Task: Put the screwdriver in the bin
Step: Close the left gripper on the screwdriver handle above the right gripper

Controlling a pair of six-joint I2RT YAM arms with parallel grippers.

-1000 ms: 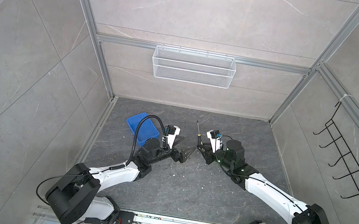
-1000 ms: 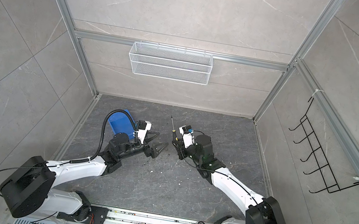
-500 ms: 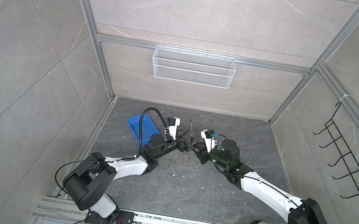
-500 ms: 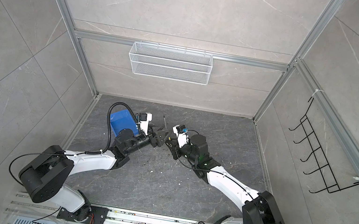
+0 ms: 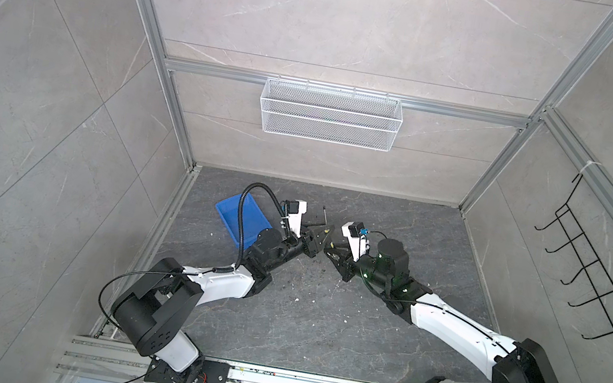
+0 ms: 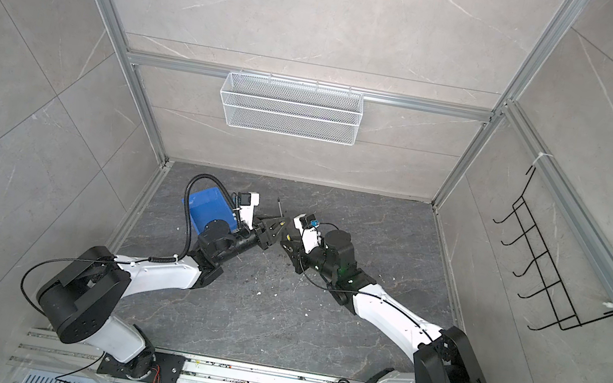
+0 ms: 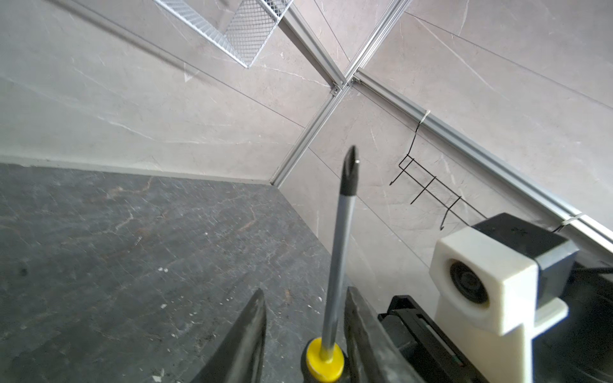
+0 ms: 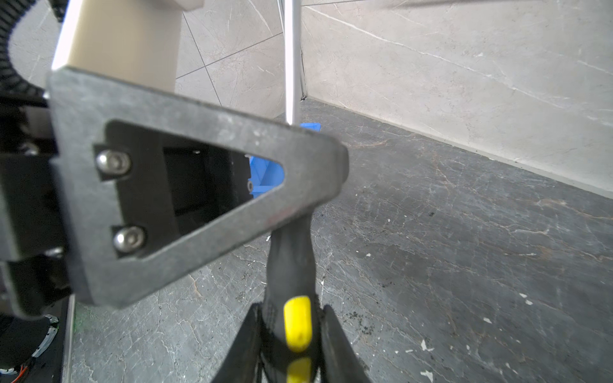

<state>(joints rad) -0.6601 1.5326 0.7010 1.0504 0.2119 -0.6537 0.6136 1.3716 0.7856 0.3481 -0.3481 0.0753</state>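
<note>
Above dark stone floor [image 5: 315,329], right gripper [image 8: 292,315] clamps the stiff, likely light screwdriver [image 7: 335,265] by its handle; left gripper [image 7: 305,291] narrow there, grip unclear.

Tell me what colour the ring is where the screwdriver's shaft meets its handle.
Yellow. The screwdriver shows it best in the left wrist view.

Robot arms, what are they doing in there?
It looks like a handover. The right arm holds the screwdriver by its handle, jaws shut on it. The left arm has its jaws either side of the same handle; I cannot tell whether they grip it. The blue bin sits on the floor beside the left arm, with no screwdriver in it.
</note>
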